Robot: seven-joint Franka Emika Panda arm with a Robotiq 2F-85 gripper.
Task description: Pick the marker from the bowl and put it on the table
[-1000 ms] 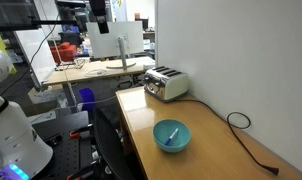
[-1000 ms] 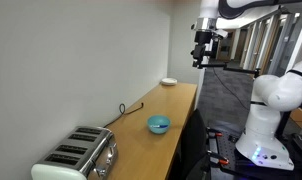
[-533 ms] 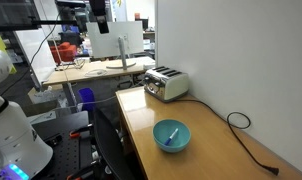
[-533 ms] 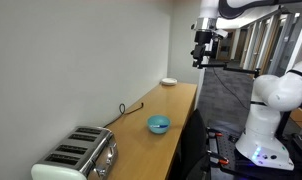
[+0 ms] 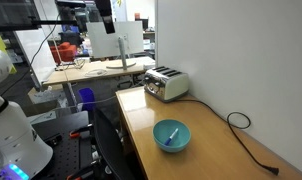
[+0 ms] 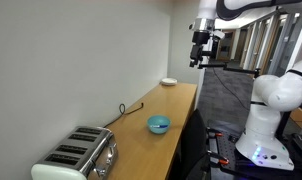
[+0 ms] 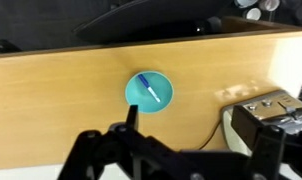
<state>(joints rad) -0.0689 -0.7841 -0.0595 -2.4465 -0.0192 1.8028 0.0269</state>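
Note:
The teal-blue bowl stands on the light-brown wooden table near its front edge. It shows in both exterior views and in the wrist view. The marker, pale with a blue part, lies slanted inside the bowl. My gripper hangs high in the air, well above and away from the bowl, near the top of an exterior view. In the wrist view its fingers are wide apart and empty, with the bowl far below them.
A silver toaster stands at one end of the table. Its black cable runs along the wall. A small white object lies at the table's other end. A paler cluttered desk stands further back.
My gripper has shifted slightly sideways high above the table. The bowl and marker have not moved.

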